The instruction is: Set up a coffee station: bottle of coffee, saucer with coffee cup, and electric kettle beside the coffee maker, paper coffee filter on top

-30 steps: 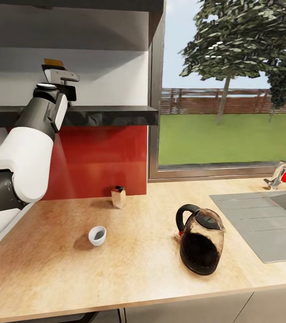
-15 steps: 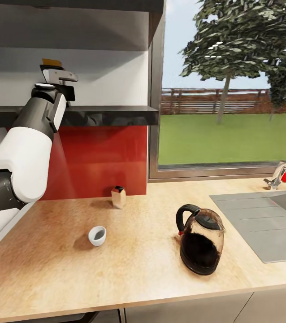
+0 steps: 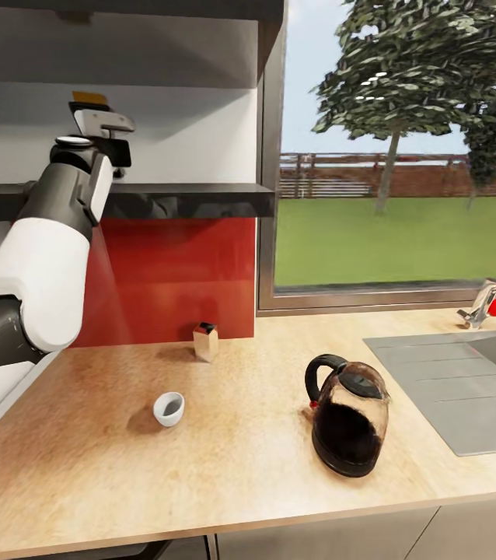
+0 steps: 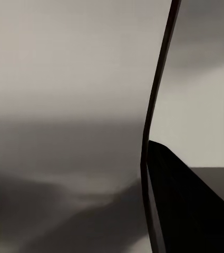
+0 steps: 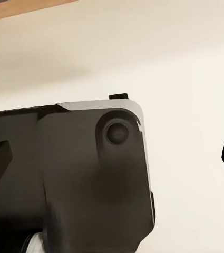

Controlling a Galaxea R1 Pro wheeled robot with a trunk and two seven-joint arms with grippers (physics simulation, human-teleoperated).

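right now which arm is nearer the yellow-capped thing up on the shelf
Left. The left arm is raised to the shelf, its wrist just in front of the yellow cap. Where the right arm sits relative to it can't be told.

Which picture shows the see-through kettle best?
The head view shows it best: the electric kettle stands whole and upright on the kitchen countertop, with its black handle and lid plain to see. The left wrist view looks at a pale wall and dark edges; the right wrist view looks at dark robot parts.

The left end effector has risen slightly and edged leftward (above the dark shelf).
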